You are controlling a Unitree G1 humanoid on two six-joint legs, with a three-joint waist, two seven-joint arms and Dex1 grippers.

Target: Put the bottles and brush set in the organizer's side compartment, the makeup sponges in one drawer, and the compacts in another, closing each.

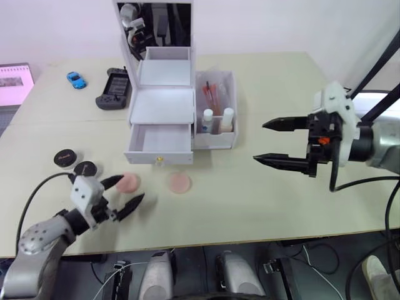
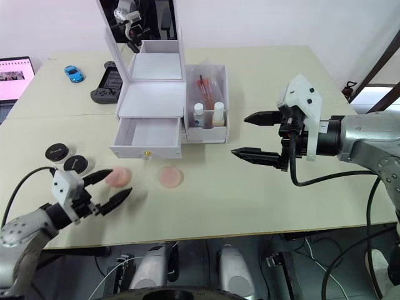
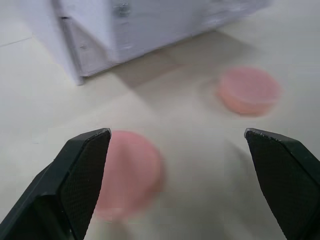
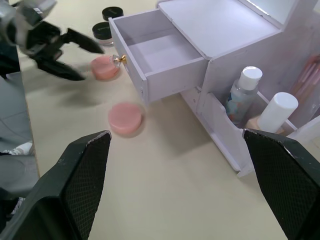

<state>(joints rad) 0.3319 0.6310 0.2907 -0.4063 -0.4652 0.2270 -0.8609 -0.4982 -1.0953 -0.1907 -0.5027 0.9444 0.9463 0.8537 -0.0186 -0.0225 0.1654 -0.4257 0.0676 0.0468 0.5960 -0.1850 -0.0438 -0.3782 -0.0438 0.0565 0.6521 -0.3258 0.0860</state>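
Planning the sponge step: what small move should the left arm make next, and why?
Probably ease the left gripper forward and close on the near sponge. Its fingers are open right beside that sponge, the drawer stands open and empty, and both sponges still lie on the table.

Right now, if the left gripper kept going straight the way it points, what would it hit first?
Most likely the nearer makeup sponge, just ahead of the open left gripper and slightly toward one finger; depth is uncertain. Beyond it stands the organizer with its open drawer.
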